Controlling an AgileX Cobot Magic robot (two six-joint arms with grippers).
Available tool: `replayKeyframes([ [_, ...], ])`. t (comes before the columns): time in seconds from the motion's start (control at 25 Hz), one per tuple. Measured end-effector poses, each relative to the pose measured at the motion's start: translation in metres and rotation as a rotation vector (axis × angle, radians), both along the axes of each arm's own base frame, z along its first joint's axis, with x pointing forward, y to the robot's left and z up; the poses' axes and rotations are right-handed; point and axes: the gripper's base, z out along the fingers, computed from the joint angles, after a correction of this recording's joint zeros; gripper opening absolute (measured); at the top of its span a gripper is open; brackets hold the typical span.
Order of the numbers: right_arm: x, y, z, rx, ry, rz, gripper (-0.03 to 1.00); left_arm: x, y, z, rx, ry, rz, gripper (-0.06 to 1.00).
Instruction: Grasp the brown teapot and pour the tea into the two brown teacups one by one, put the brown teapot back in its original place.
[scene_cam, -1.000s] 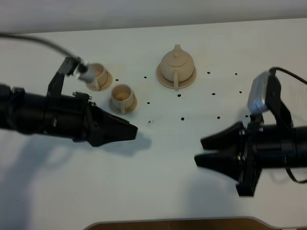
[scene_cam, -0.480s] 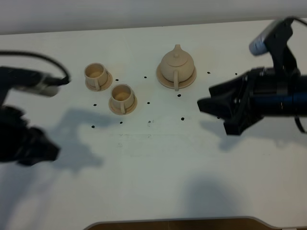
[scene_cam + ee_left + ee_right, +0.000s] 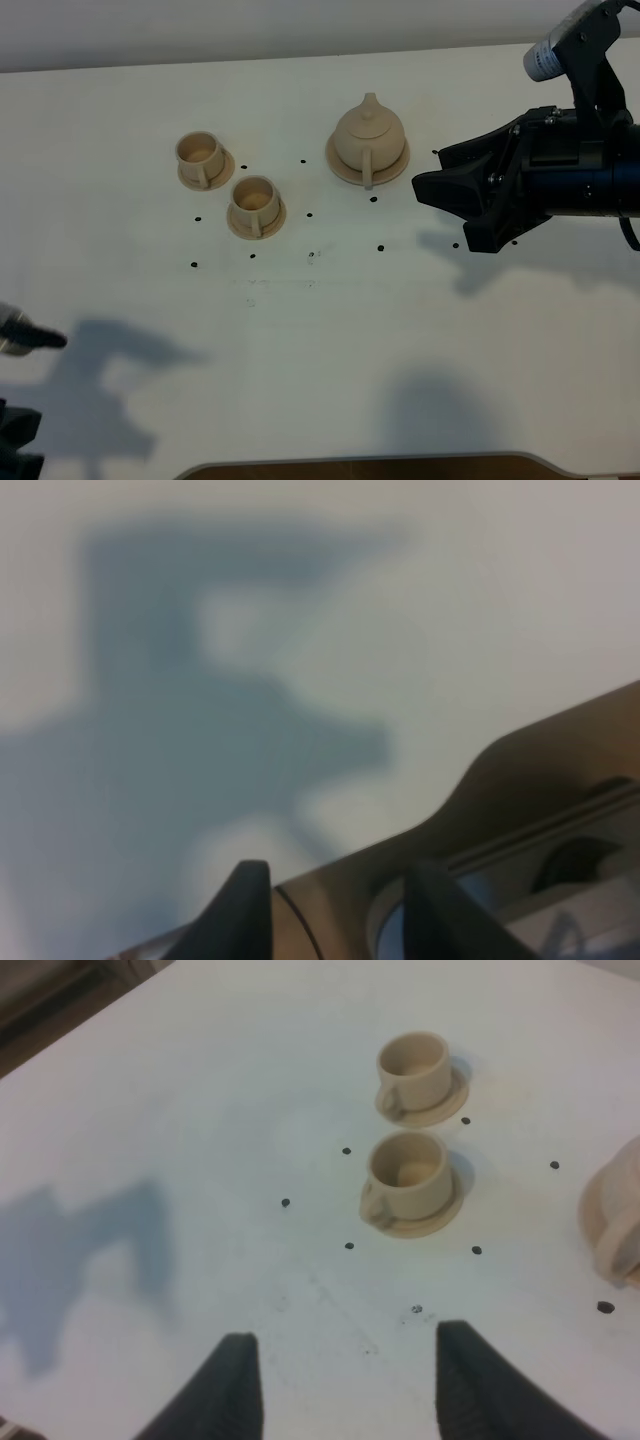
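Brown teapot stood upright on the table, near the tips of the right claw but not touching them. That claw's jaws were apart and empty. First teacup and second teacup sat beyond the teapot, well apart from the claw. Left claw hung over the table edge, jaws apart and empty.

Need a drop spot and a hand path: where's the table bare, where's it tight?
Bare: the near half of the table, in front of the rear teacup, front teacup and teapot; also the strip left of the rear teacup. Passable: the gap between front teacup and teapot. Tight: between the two teacups, and between teapot and the open right gripper.
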Motion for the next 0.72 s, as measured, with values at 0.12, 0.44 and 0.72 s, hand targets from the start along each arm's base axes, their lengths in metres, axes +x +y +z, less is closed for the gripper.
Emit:
replayKeyframes([
  [0.12,0.000,0.000,0.000,0.000,0.000,-0.001,0.40,-0.013,0.003,0.000,-0.012,-0.056,0.013,0.34],
  [0.44,0.000,0.000,0.000,0.000,0.000,-0.001,0.40,-0.042,0.010,0.008,-0.070,-0.252,0.044,0.34],
  [0.72,0.000,0.000,0.000,0.004,0.003,-0.004,0.40,-0.059,0.014,0.011,-0.104,-0.366,0.056,0.34],
])
